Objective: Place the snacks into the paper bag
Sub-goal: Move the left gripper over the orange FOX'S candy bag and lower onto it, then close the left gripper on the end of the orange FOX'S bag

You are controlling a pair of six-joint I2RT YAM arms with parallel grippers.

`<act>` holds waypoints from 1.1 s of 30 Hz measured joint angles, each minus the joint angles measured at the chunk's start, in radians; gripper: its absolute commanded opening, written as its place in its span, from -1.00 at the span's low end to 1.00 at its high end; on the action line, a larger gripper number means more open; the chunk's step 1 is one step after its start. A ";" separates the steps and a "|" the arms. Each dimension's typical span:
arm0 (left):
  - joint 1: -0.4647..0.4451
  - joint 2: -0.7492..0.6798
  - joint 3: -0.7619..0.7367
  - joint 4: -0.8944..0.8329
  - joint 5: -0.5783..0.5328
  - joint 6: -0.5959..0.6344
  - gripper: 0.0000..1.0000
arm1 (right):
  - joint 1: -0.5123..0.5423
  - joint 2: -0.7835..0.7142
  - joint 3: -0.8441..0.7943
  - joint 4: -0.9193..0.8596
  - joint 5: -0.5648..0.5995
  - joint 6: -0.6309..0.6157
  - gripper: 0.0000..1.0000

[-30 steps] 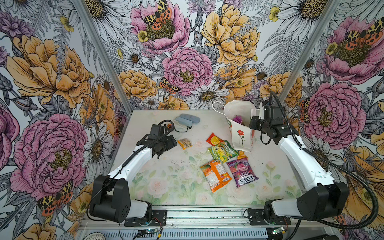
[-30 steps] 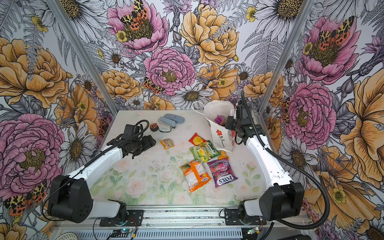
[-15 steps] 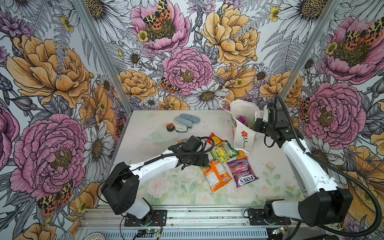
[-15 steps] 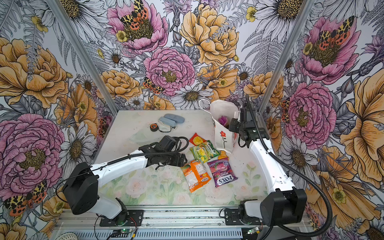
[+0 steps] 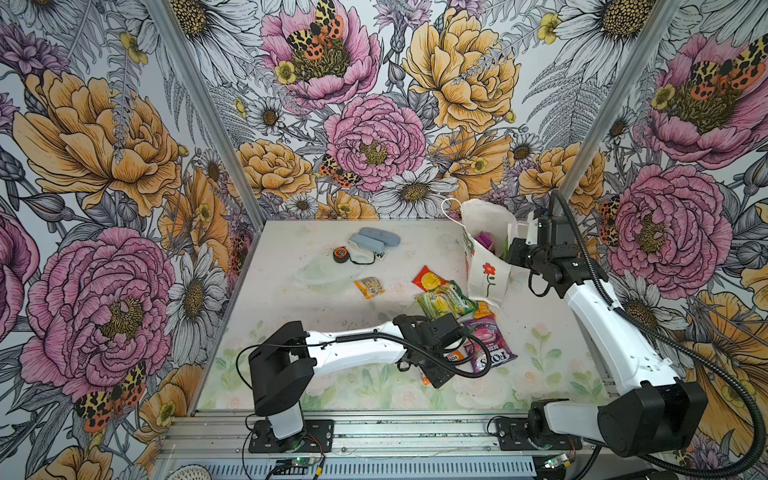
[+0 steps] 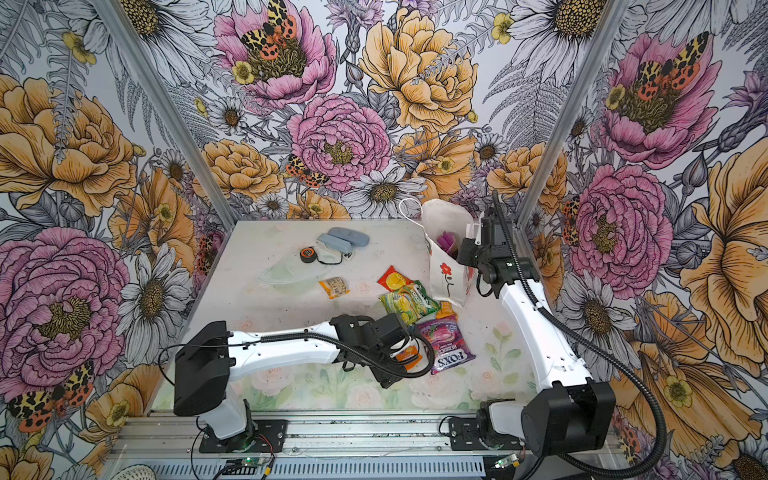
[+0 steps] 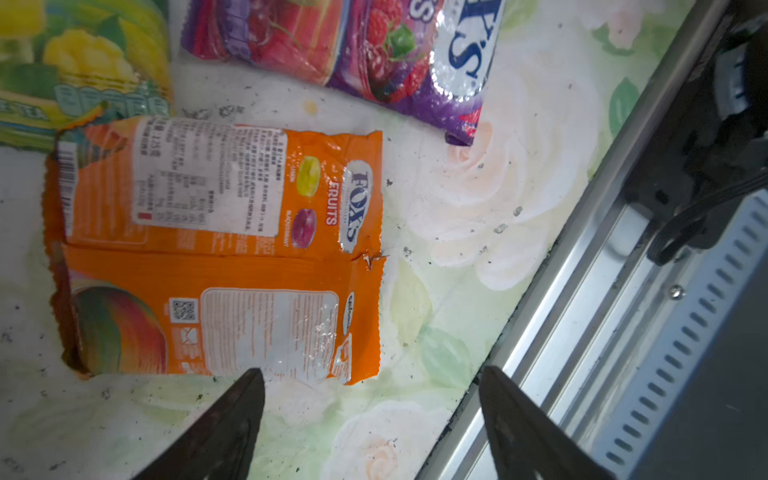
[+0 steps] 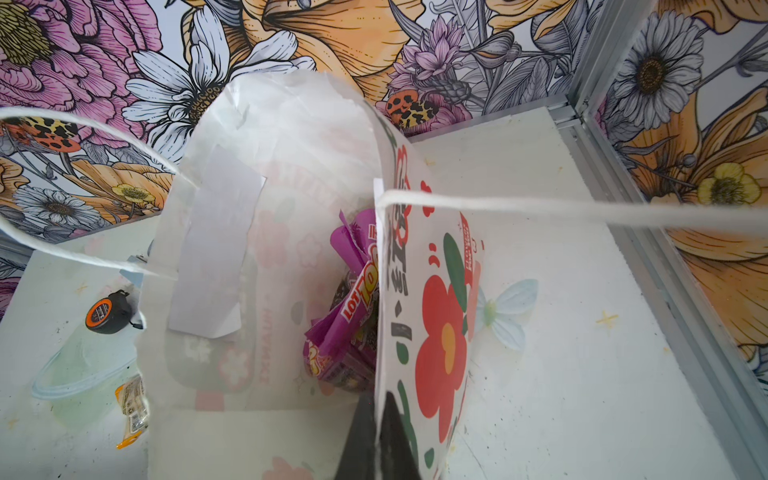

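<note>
Left jaws stand wide, low over the table [image 5: 291, 316], at one edge of the orange packet [image 7: 216, 249]. The Fox's packet [image 5: 488, 347] and the green-yellow packet [image 5: 446, 301] lie just beside it. Right jaws are pinched shut on a side wall of the bag [image 5: 486, 278] — it stands far right on the table, mouth gaping, purple snacks [image 8: 353, 291] inside. A red-yellow packet [image 5: 428, 280] lies near the bag's foot — a small packet [image 5: 370, 286] lies apart, mid-table.

Both top views, nearly alike, looked down from high at the front on the whole pale flower-printed tabletop [image 5: 332, 303]; the left wrist camera hung close over a crinkly orange plastic packet [image 7: 216, 266], the right peered into the tall white paper bag [image 8: 257, 124]
</note>
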 measured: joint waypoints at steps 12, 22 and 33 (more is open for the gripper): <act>-0.020 0.237 0.129 -0.065 -0.314 0.027 0.62 | 0.000 -0.010 -0.017 0.013 -0.013 0.006 -1.00; 0.117 0.222 0.085 -0.046 -0.417 -0.027 0.65 | 0.000 -0.018 -0.029 0.027 -0.014 0.007 -1.00; 0.180 0.123 0.045 -0.070 -0.407 -0.079 0.78 | 0.000 -0.018 -0.031 0.029 -0.020 0.008 -1.00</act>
